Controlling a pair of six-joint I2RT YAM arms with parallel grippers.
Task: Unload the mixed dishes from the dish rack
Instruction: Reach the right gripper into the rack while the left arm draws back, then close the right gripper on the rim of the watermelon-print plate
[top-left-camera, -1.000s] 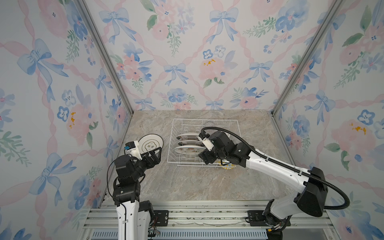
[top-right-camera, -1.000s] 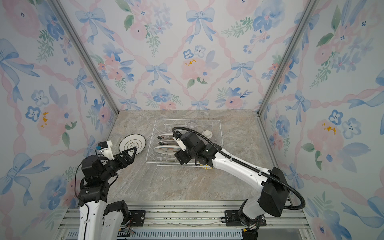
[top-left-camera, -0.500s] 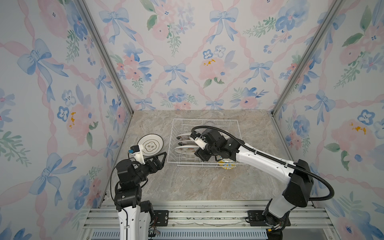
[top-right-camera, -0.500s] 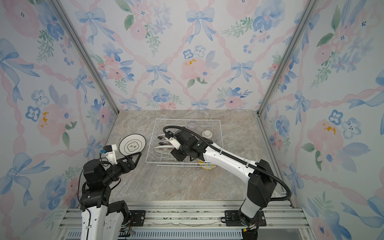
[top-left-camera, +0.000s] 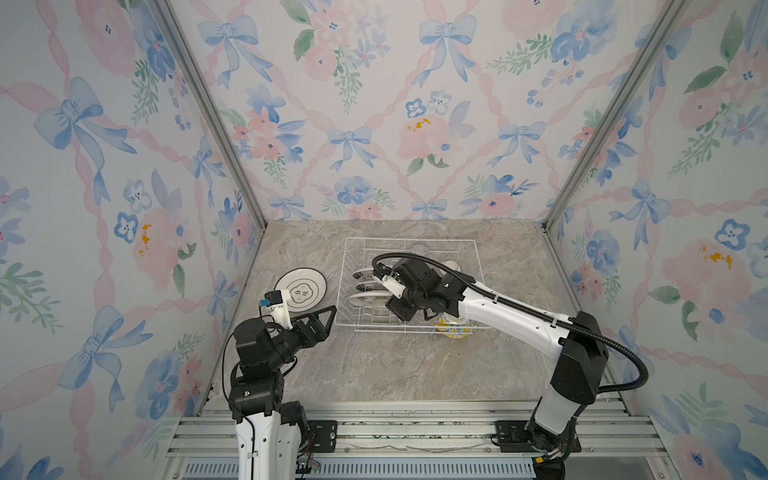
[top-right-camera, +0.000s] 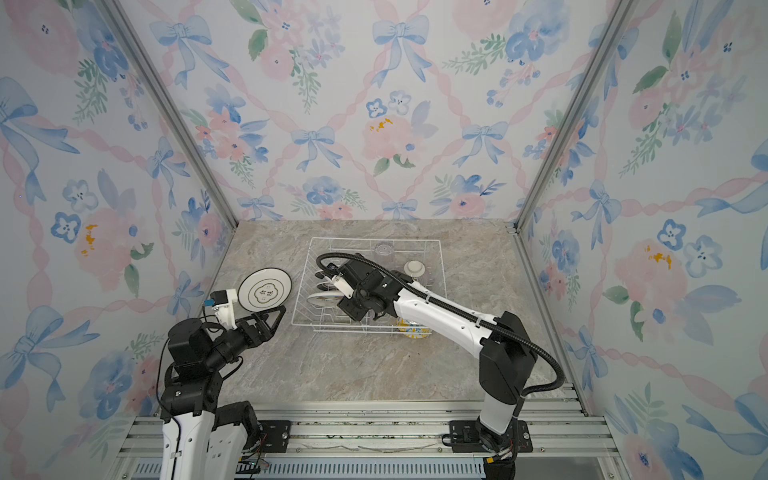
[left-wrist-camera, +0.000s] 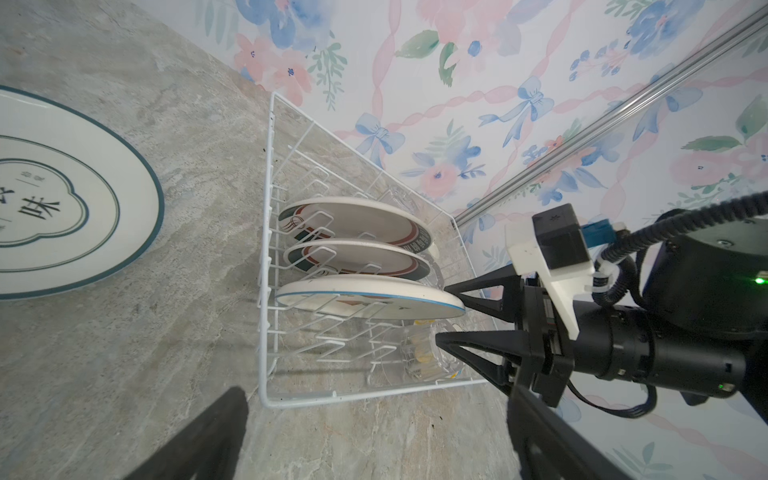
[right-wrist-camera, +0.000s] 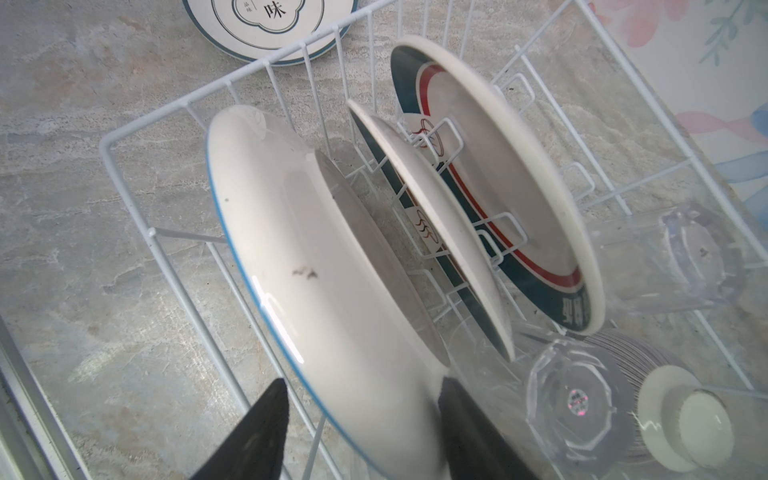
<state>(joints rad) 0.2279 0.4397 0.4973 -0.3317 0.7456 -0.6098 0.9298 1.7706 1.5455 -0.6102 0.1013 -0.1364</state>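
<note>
The dish rack (right-wrist-camera: 178, 104) is white, the blue-rimmed plate (right-wrist-camera: 299, 270) white, the banded plates (right-wrist-camera: 519, 199) teal and red.

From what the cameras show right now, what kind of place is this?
Probably a staged robot test cell, not a real kitchen: floral wallpaper panels on a metal frame enclose a marble-look tabletop, two robot arms stand on a rail, and a white wire dish rack holds plates.

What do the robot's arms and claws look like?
Both arms have white shells and chunky black joints. The right arm carries a black ribbed hose along it, and a tiny green light glows on one joint. The left arm has thin black wires. The left claw and right claw each have two black, pointy, triangle-shaped fingers, with a white camera bracket and blue plug behind.
</note>
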